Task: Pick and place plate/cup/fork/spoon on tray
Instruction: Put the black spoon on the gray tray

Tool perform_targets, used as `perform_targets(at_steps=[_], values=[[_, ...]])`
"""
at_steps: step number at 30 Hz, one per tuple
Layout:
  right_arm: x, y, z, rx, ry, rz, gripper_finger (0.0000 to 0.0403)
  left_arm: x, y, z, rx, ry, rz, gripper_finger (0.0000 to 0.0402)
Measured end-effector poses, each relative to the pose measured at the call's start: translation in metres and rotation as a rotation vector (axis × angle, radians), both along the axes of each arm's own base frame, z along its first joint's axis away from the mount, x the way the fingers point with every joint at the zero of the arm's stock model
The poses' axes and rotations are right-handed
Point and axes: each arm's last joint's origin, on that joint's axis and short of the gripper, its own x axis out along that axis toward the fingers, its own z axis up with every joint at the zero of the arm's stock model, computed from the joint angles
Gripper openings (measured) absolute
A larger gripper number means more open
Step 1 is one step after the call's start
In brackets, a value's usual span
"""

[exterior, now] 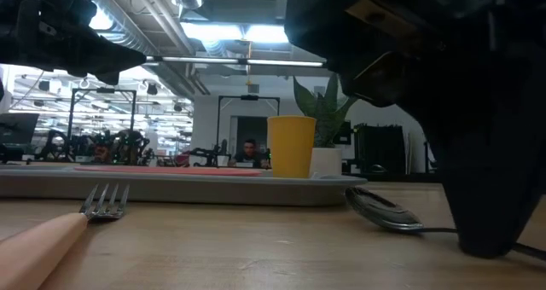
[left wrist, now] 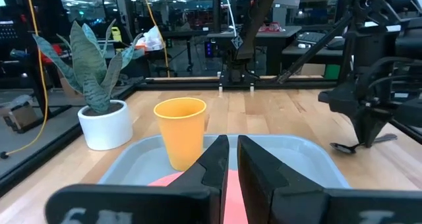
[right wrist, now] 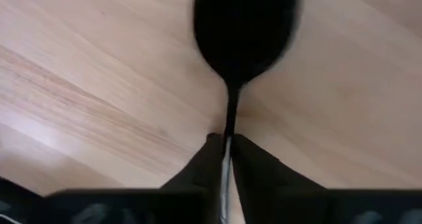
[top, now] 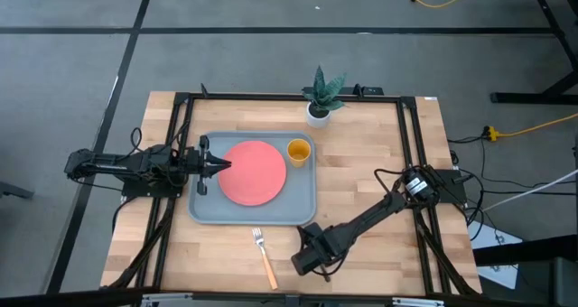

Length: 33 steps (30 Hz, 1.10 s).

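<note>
The right gripper pinched the thin handle of the dark oval-bowled spoon on the wooden table, beside the wooden-handled fork. Beyond, the rimmed grey-blue tray held the flat coral plate and yellow cup. The left gripper hovered pressed together over the plate; a potted plant stood farthest.

Colours on the table

Flat round coral-red plate on grey-blue rectangular tray; yellow-orange round cup; silver-tined fork with light orange handle; dark metal spoon; pale striped wooden tabletop.
</note>
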Motion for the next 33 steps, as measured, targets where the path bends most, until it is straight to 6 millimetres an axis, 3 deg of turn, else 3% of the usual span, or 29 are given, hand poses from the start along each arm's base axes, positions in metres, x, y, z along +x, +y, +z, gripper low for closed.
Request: perform_targets(at_steps=[3,11,17,23,27,33], values=[[0.000,-0.002,0.000,-0.002,0.004,0.013,0.0012,0.000,0.000,0.000,0.000,0.000,0.000,0.0027],[0.003,-0.005,0.001,-0.024,-0.003,0.078,0.0006,0.000,0.000,0.000,-0.001,0.000,0.000,0.0027],[0.011,-0.007,0.022,-0.100,-0.037,0.100,0.0004,0.000,0.000,0.000,-0.018,-0.001,-0.001,0.0027],[0.024,-0.016,0.056,-0.146,-0.075,0.069,0.0002,0.000,0.000,0.000,-0.029,0.001,-0.001,0.0027],[0.039,-0.041,0.069,-0.180,-0.089,0.046,0.0002,0.000,0.000,-0.001,-0.037,0.002,-0.001,0.0028],[0.057,-0.097,0.068,-0.189,-0.045,-0.078,0.0001,0.000,0.000,-0.001,-0.091,-0.002,-0.003,0.0027]])
